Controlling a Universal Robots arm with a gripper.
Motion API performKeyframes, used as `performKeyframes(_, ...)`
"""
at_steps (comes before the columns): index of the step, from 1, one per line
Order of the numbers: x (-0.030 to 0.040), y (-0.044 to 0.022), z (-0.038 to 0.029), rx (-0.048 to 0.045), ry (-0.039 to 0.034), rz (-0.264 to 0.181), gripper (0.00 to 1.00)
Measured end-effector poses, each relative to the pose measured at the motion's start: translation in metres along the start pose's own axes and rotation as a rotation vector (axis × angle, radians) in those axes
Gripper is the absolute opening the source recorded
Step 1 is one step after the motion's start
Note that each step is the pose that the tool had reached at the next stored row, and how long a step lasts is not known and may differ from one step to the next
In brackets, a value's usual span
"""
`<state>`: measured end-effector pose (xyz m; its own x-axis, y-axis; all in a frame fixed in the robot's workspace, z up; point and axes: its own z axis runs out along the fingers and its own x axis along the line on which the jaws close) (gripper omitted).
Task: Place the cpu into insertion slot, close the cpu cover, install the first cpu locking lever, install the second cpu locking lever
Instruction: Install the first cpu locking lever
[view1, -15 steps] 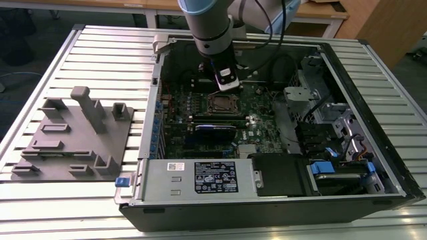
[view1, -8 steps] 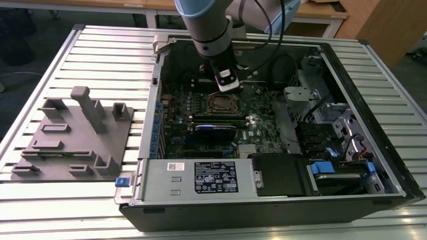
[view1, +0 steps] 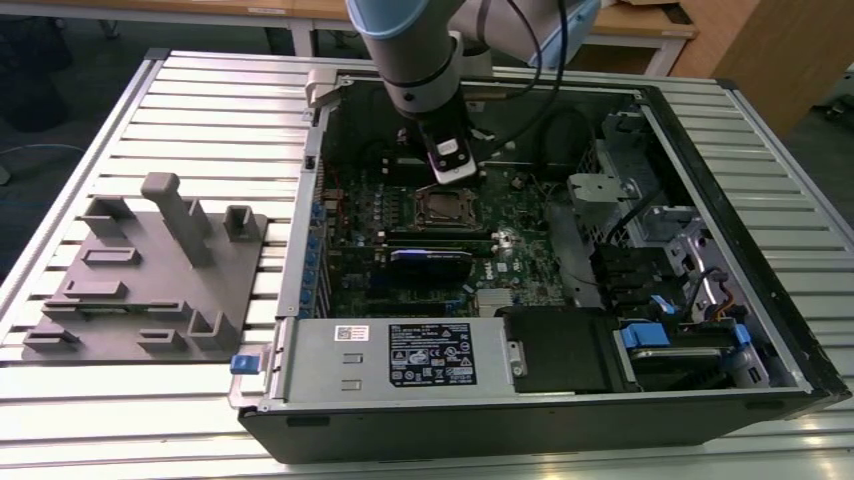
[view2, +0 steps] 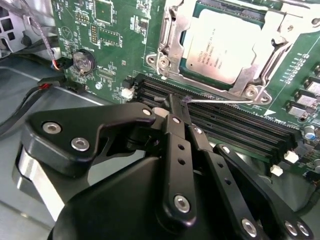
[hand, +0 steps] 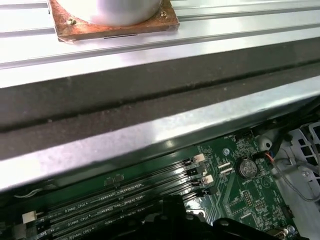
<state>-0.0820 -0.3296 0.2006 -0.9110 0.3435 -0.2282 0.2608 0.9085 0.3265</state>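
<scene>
Steel locking lever (view2: 220, 100) looks thin and springy; we judge its free end, beside our closed end effector (view2: 176, 102), the place to press.

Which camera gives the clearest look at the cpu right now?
The second wrist view: the cpu lies close and large, its silver top framed by the cpu cover. The exterior view shows the cpu as a small square just beneath the gripper. The first wrist view faces the memory slots.
</scene>
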Motion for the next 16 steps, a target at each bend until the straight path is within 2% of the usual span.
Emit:
performKeyframes(5,0.0013,-0.0017,0.0044,-0.0011,-0.0026,-0.001,0.1)
performKeyframes(10,0.0014,-0.0018,0.0046,-0.0009,-0.0027,-0.001,0.1)
performKeyframes(16,0.0023,-0.003,0.0081,-0.001,-0.003,-0.001,0.1)
